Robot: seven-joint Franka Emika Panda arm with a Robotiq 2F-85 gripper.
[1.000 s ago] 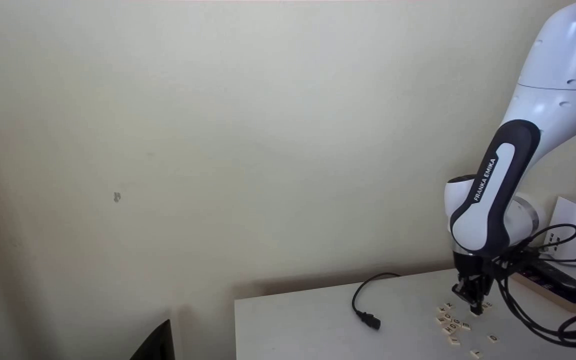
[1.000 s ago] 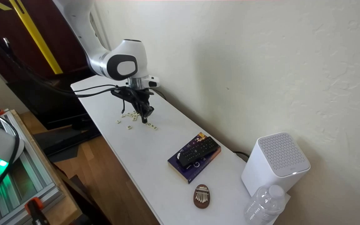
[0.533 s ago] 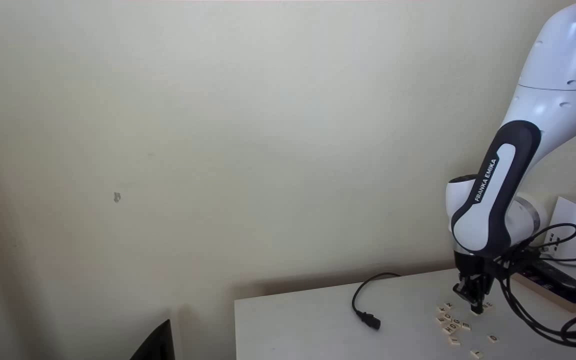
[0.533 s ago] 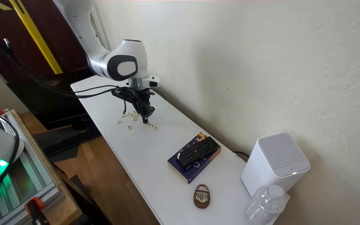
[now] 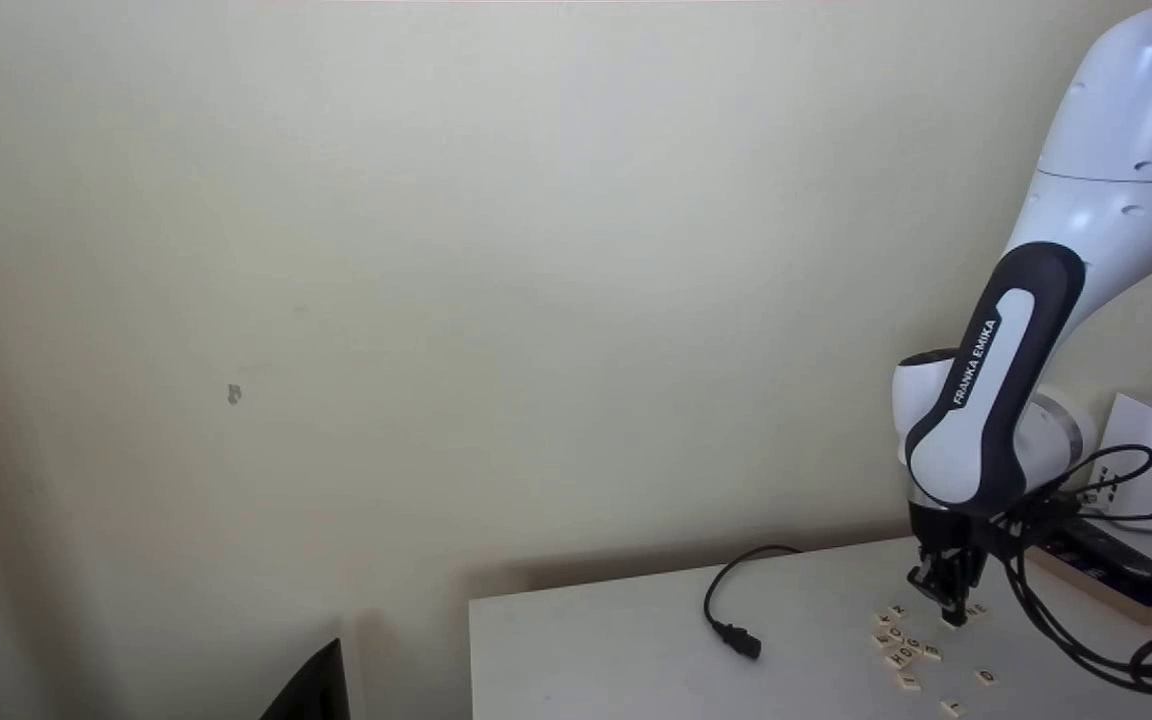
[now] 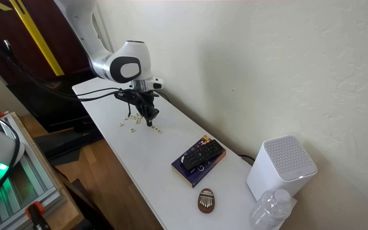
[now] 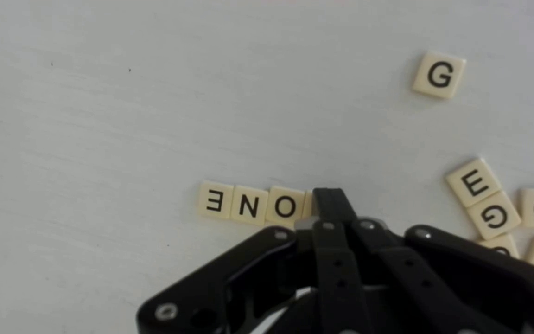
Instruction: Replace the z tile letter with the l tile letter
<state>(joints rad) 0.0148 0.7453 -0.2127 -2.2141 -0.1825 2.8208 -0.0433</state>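
Left of the gripper (image 7: 331, 198): E tile (image 7: 216, 199), N tile (image 7: 249, 205), O tile (image 7: 285, 207), then a half-covered tile (image 7: 308, 204), letter hidden, presumably l or z. Jaws together, seemingly empty. Step, judged: aligning that tile; next, nudge gently leftward, then lift. Right: loose G tile (image 7: 439, 74).

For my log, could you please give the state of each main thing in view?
End effector: shut
E tile: face up
N tile: face up
O tile: face up
Tile beside O: mostly hidden
Other legible tiles: face up
Book: closed
Remote: buttons up
Thumb piano: tines up
Bottle: upright
White device: upright
Cable connector: unplugged
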